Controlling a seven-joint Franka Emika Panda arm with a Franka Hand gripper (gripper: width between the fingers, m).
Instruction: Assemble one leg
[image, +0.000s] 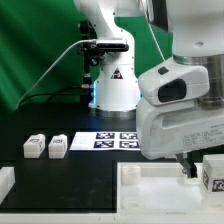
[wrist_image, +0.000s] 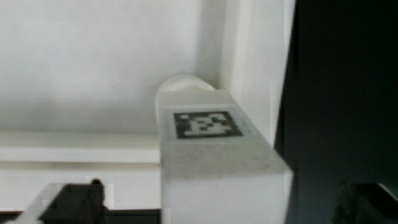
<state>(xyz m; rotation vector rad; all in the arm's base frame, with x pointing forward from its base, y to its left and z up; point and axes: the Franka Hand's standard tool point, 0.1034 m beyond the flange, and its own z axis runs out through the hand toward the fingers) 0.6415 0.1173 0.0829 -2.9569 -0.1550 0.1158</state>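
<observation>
The leg (wrist_image: 214, 140) stands in the tabletop's (wrist_image: 89, 60) corner, apparently placed. The gripper (image: 187, 170) straddles it, open, with its fingers clear. Whether it is screwed tight can't be told.

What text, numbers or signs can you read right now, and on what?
No words or numbers can be read.
Triangle sign on the arm base: too small to read.
Square tags on the marker board, on two legs beside it and on the leg in the wrist view: black-and-white patterns, no letters.
</observation>
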